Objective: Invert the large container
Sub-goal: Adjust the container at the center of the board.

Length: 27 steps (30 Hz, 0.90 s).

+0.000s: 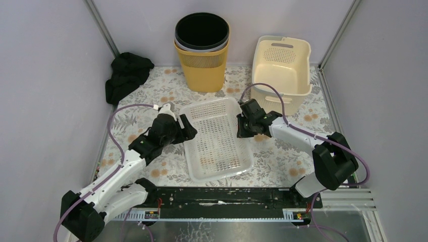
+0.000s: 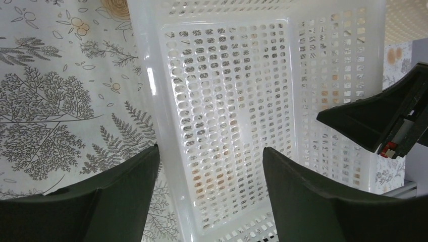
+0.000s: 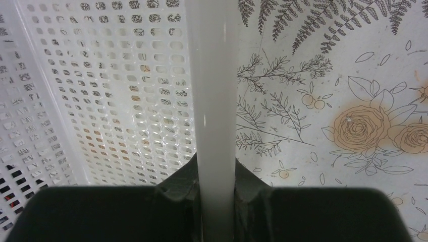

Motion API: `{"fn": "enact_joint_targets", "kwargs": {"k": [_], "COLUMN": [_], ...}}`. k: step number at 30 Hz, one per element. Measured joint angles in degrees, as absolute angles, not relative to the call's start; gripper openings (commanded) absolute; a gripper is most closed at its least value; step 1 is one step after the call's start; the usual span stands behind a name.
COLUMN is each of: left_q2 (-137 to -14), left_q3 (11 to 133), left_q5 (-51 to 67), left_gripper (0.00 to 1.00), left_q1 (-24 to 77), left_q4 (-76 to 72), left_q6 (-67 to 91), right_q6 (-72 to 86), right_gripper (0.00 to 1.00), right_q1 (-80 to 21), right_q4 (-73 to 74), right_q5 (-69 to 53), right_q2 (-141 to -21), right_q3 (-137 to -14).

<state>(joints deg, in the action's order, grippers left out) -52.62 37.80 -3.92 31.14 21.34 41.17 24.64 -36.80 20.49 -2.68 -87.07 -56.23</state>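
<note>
The white mesh basket (image 1: 217, 138) is sitting open side up on the floral table cover (image 1: 282, 161), right between the two grippers. The right gripper (image 1: 242, 127) is clamping down on the rim on its side. In its wrist cam the white edge is running straight up between the fingers (image 3: 176, 189) and getting squeezed tight.

The left gripper (image 1: 188, 130) is hanging with its jaws spread wide, straddling the opposite rim. One finger is sitting outside over the table cover and the other over the mesh floor. I can't tell if the outer finger is brushing the wall or not.

Going further back, a yellow bin (image 1: 202, 70) is standing upright past the basket, roughly between the two grippers' lines, with a dark bin nested inside it. Just beyond the right gripper a cream basket (image 1: 281, 68) is standing upright, open side up, and the right arm's purple cable (image 1: 272, 91) is looping across the front of it. Way off beyond the left gripper, out to its left, a black cloth (image 1: 126, 75) is lying bunched in the corner, well apart from everything.
</note>
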Motion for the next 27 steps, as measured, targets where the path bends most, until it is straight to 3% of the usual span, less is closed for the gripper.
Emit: {"fn": "enact_joint_targets", "kwargs": {"k": [27], "left_q2": [-47.4], "left_q3": [37.9], "left_q5": [-6.4], "left_gripper": [0.84], "left_q1": [31.1], "left_q4": [26.2], "left_q6": [41.0], "right_q6": [31.2], "right_gripper": [0.00], "right_q1": [-36.8], "right_q4": [18.9], "right_q5": [-3.4], "right_q2": [-82.7], "right_q3": [-49.0]}}
